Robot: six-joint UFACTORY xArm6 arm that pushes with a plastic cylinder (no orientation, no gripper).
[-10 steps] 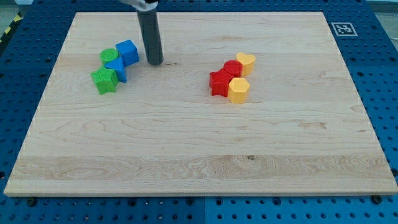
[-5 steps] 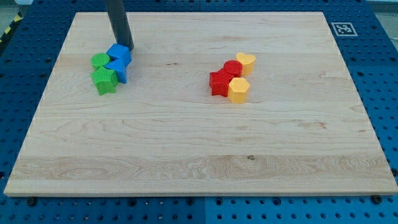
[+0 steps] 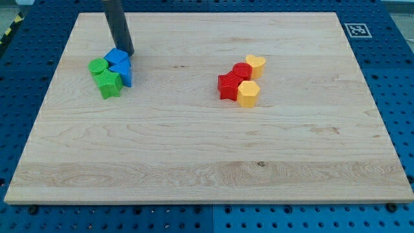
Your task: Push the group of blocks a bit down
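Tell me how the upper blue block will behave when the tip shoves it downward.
The upper blue block looks flat-sided, so it should slide, not roll. It touches the green blocks and the lower blue block, so they probably shift too. My tip sits off-centre, so it may twist.

A pale wooden counter (image 3: 207, 149) lies on a blue perforated base (image 3: 26, 77). Right of its middle sits a tight cluster: a yellow heart block (image 3: 256, 63) at the top, a red round block (image 3: 242, 70) touching it, a red block (image 3: 228, 86) lower left, and a yellow hexagonal block (image 3: 248, 94) lower right. A black-and-white marker tag (image 3: 357, 30) occupies the view's top right corner.
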